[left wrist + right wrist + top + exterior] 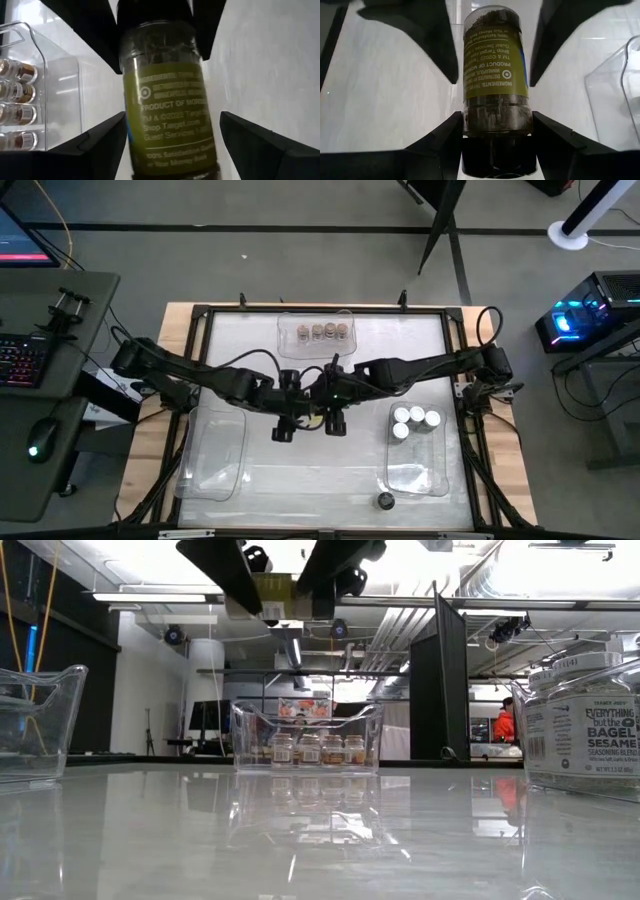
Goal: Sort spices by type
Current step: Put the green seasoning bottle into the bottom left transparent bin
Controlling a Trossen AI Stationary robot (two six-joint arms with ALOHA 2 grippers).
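A spice jar with a green label and dark herbs (495,75) hangs in mid-air over the table's middle (315,417), between both grippers. My right gripper (497,135) is shut on its black-lid end. My left gripper (170,135) is open; its fingers stand on either side of the jar's other end, and I see gaps there in the right wrist view. Several tan-lidded jars (318,332) stand in the far clear bin. Four white-lidded jars (415,420) stand in the right bin. One black-lidded jar (385,500) stands on the table near its near edge. My right gripper pinches the jar between its two fingers (451,137) at the herb-filled band beside the black lid (495,112). The fingers lie along the jar, whose body sticks out forward toward my left gripper. The jar is lifted clear of the table.
An empty clear bin (215,460) sits at the table's left side. In the low view a large bagel sesame seasoning jar (585,730) stands close on the right, and the far bin (308,740) is straight ahead. Bare tabletop lies between the bins.
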